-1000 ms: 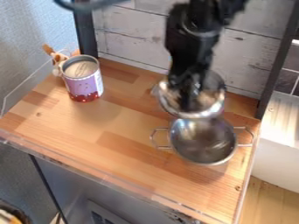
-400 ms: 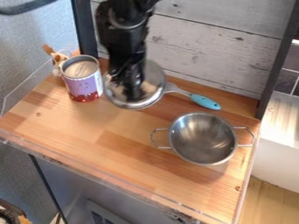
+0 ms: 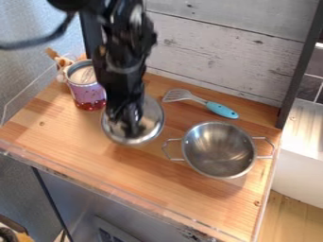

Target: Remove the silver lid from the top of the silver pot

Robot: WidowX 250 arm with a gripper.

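Beside the uncovered pot (image 3: 219, 153), lid (image 3: 152, 124) gripped in the closed claw (image 3: 131, 128) over the worktop (image 3: 75, 137), can (image 3: 84, 90) partly behind the arm (image 3: 123, 61), toy (image 3: 62, 62) beyond the can, spatula (image 3: 220, 109) between pot and back wall (image 3: 221, 56).

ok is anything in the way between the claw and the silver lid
Nothing visible: the claw is at the middle of the lid, with the pot and spatula off to the side.

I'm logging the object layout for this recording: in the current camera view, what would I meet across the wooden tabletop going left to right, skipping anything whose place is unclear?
Purple-and-red cylindrical can → round silver metal lid → round silver metal pot with two wire handles.
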